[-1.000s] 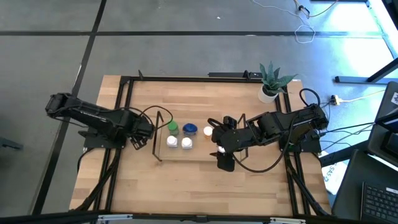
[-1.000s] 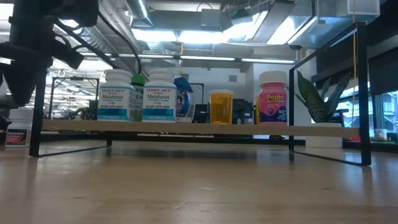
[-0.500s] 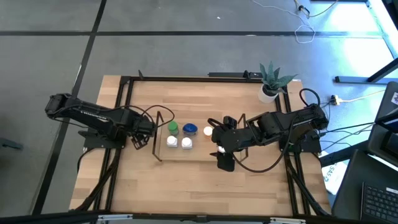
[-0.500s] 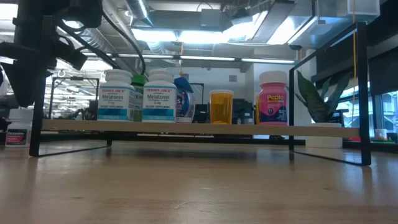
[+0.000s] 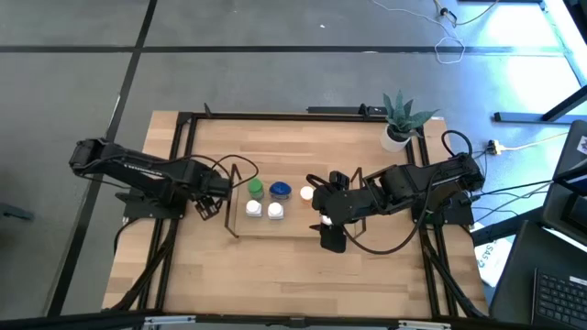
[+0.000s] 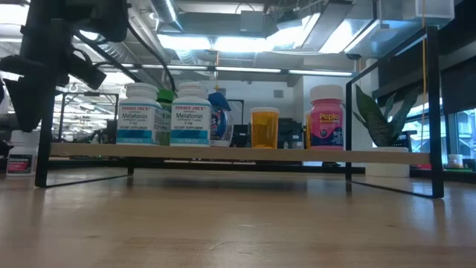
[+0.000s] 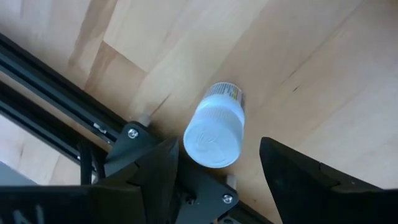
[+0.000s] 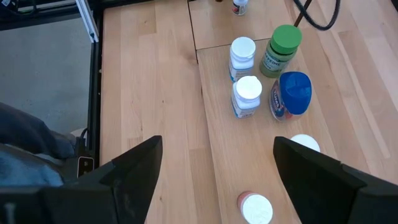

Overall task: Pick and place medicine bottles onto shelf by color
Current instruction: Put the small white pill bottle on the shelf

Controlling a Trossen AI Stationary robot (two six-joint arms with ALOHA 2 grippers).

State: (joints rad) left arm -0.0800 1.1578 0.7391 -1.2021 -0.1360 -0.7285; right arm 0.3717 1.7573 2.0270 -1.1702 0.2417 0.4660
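Two white-capped Melatonin bottles [image 6: 165, 114] stand on the shelf [image 6: 223, 153].

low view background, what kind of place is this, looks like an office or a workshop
Probably a robotics lab or workshop: exposed ducts and strip lights overhead, cables trailing over a bare concrete floor, and a laptop beside the wooden table.

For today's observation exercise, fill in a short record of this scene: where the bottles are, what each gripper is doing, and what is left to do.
On the shelf: two white-capped bottles, a green-capped bottle, a blue-capped bottle, an orange bottle, a pink bottle
Off the shelf: one white-capped bottle standing on the table by the black frame
Left gripper: open, above that bottle
Right gripper: open, empty, over the shelf
Left to do: pick up the last bottle
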